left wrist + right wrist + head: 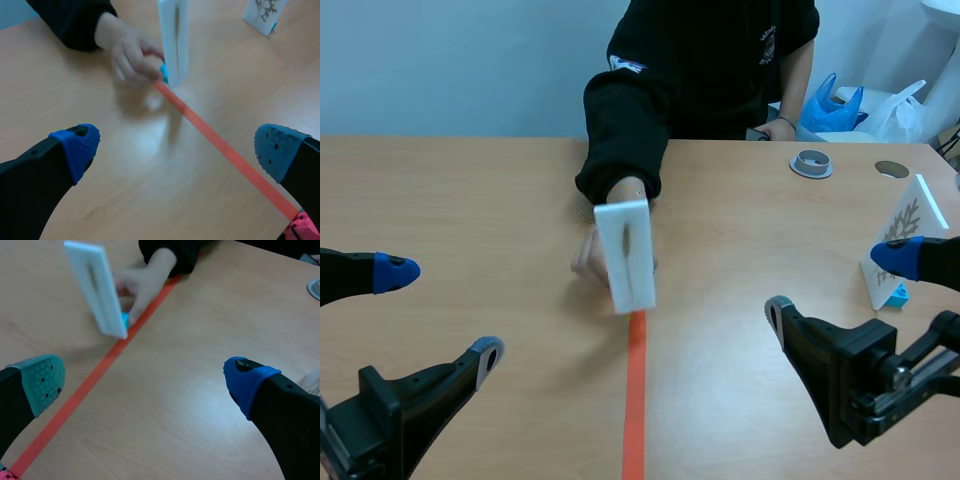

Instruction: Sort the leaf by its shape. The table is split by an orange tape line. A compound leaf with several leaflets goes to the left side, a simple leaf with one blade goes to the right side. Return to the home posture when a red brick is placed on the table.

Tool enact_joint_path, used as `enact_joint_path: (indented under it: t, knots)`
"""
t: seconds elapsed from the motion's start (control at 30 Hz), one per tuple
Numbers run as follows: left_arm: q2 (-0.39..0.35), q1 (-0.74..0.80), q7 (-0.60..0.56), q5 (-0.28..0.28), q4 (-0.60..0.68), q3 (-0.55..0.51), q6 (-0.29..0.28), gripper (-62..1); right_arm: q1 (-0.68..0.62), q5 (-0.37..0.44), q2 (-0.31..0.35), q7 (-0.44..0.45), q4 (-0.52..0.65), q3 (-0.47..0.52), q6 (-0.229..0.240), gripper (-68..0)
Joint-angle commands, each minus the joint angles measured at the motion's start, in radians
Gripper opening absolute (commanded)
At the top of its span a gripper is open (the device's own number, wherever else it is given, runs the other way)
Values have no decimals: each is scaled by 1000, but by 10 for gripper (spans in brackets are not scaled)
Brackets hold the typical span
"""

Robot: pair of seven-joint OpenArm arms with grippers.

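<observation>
Leaf card [625, 255] beside a person's hand [130, 57], at the tape line [635, 400] — left fingers [75, 145], right fingers [247, 380] splayed.

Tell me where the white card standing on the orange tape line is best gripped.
Probably the white card by its upper half, pinched across its two flat faces from above. It stands roughly upright and thin on a small blue base, leaving the top free, while the person's hand is at its foot.

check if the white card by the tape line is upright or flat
Upright, slightly tilted: the white card has its bottom end at the orange tape line, a person's hand behind it.
</observation>
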Motion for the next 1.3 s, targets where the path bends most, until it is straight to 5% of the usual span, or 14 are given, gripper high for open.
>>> enact_joint_path:
  t: [0.0,0.47,0.73,1.27]
  knots:
    - [-3,3,-14,-13,17,-5,-3,14,11,15,5,12,2,7,-3,4]
    - [-3,2,33,-13,17,-5,-4,14,11,14,5,12,2,7,-3,4]
    - [-3,-12,53,-11,17,0,-55,14,11,14,5,13,2,7,-3,4]
    - [2,-261,97,44,-125,183,-69,14,12,10,5,13,2,9,-3,4]
